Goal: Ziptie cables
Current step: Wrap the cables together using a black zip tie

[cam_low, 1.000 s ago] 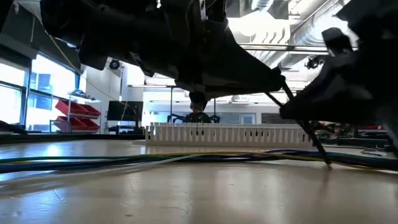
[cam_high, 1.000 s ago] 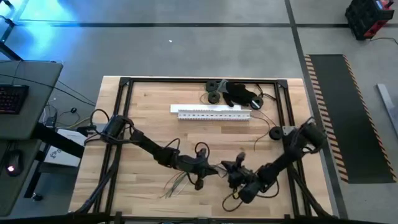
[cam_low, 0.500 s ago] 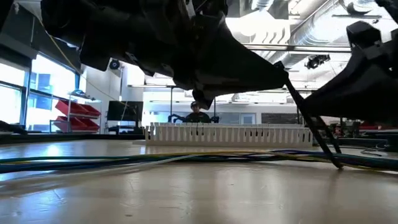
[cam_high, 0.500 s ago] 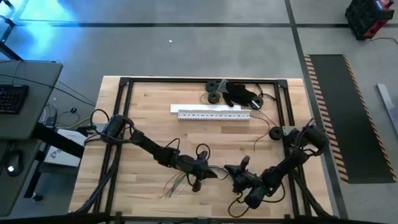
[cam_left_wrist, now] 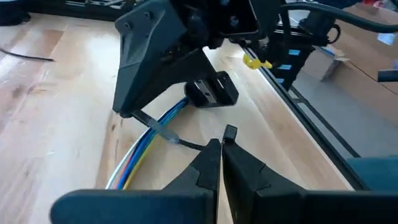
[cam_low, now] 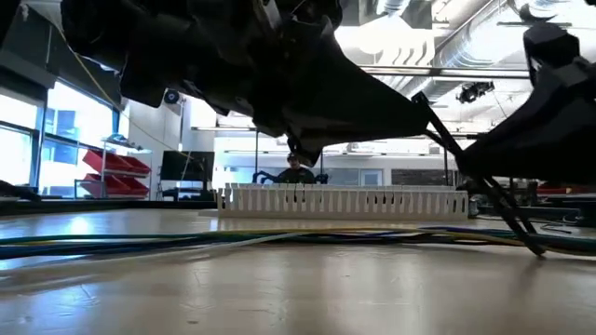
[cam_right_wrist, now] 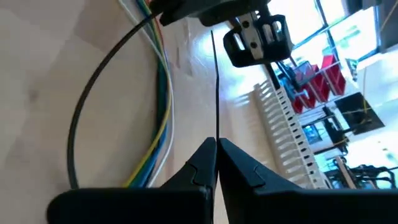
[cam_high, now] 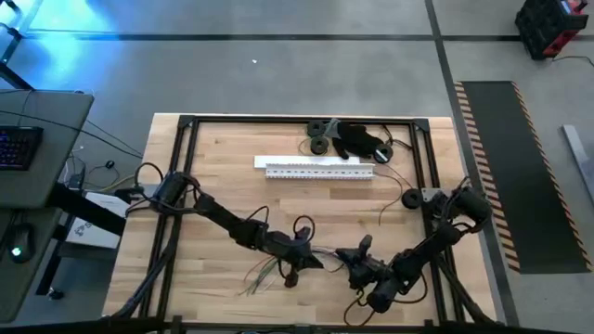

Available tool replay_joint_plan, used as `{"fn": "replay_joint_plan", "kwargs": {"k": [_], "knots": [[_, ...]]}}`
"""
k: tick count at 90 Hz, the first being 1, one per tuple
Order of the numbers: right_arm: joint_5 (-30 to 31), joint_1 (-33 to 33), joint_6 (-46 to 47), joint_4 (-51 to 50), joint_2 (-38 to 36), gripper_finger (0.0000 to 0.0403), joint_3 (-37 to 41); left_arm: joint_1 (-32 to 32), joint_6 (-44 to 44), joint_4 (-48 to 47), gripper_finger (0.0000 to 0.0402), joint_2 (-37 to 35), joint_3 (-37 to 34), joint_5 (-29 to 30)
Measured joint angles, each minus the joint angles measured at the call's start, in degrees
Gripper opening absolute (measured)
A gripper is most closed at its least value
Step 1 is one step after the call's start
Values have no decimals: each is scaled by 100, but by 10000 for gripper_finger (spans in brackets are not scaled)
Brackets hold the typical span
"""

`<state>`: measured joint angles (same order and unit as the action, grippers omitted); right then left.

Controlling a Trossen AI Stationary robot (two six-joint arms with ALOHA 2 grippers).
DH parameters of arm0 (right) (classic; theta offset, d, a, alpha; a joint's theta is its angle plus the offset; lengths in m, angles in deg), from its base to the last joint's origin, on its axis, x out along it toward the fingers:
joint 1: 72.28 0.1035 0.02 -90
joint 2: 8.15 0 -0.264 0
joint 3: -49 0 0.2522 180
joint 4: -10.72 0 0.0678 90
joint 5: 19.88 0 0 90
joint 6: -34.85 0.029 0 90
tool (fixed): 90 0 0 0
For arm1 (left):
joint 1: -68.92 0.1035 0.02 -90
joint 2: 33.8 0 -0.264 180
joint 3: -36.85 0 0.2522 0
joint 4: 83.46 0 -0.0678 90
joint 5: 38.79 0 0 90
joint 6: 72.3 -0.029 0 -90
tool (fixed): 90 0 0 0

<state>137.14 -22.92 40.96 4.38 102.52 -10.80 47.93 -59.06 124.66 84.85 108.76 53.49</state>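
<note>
- Both grippers have their jaws pressed together on a thin black tie: the left gripper (cam_left_wrist: 219,163) pinches one end, the right gripper (cam_right_wrist: 217,163) the other.
- The table (cam_high: 223,176) is wooden, with the arms meeting near its front middle.
- A white strip (cam_high: 319,168) lies toward the far side.
- The cables (cam_left_wrist: 144,149), a coloured bundle, lie flat on the table between the grippers, with the tie (cam_right_wrist: 102,87) looped beside them.
</note>
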Motion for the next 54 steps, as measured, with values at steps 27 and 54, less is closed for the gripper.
{"fn": "replay_joint_plan", "kwargs": {"k": [27, 54], "knots": [[32, 185, 92, 144, 0, 0, 2, 75, 5, 36, 0, 0, 0, -39], [191, 256, 56, 208, 0, 0, 2, 71, 9, 40, 0, 0, 0, -166]]}}
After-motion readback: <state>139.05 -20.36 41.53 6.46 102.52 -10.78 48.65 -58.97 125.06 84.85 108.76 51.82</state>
